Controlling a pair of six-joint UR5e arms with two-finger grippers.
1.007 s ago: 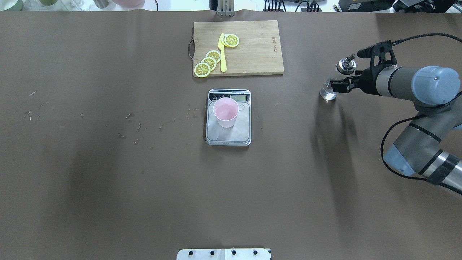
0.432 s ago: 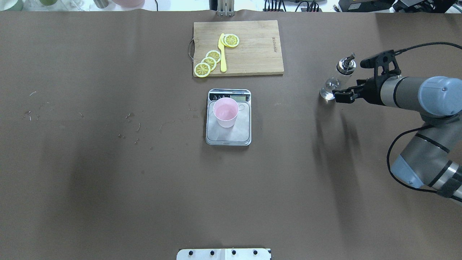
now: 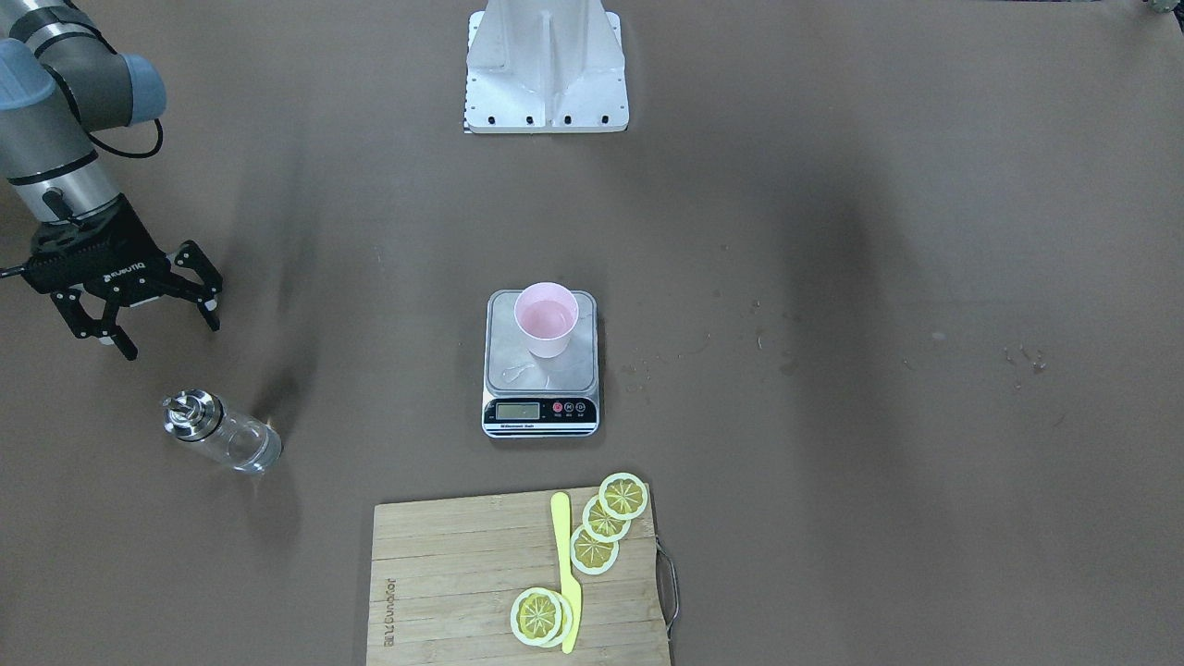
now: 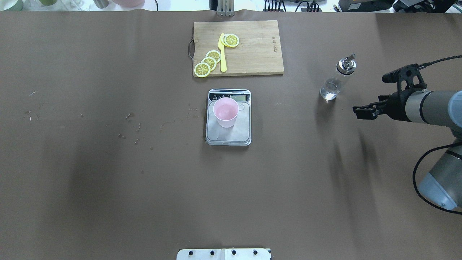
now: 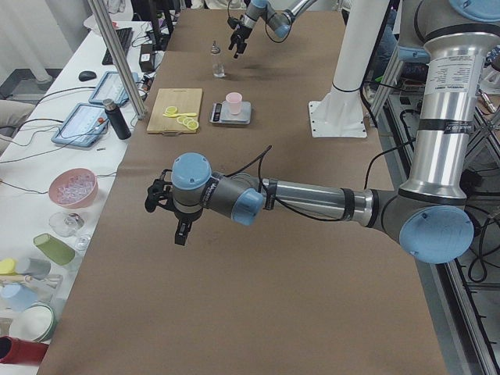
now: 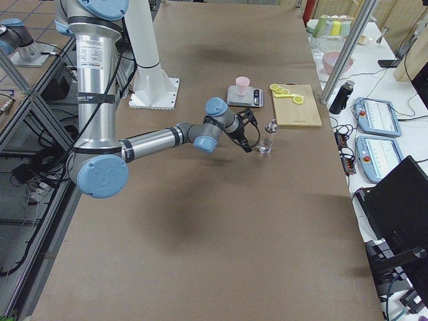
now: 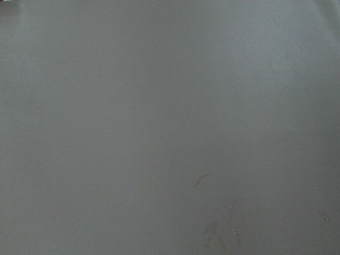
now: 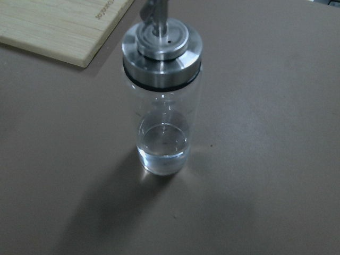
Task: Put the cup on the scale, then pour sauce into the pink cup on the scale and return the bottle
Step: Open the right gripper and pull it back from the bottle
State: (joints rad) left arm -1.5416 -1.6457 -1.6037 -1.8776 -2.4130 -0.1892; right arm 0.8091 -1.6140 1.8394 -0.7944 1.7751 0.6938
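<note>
Cup (image 3: pixel 546 319) sits upright on the scale (image 3: pixel 566 375), on the platform half away from the display. Bottle (image 3: pixel 222 435) stands upright on the bench (image 3: pixel 832 231), well off to the scale's right-arm side, with a shallow layer of clear sauce (image 8: pixel 162 146) at the bottom (metal cap on). Right pincer (image 3: pixel 173 339) is spread and holds nothing, out on that same side of the scale, clear of the bottle. Left pincer (image 5: pixel 166 219) hangs far from the scale on the opposite side; it's spread.
</note>
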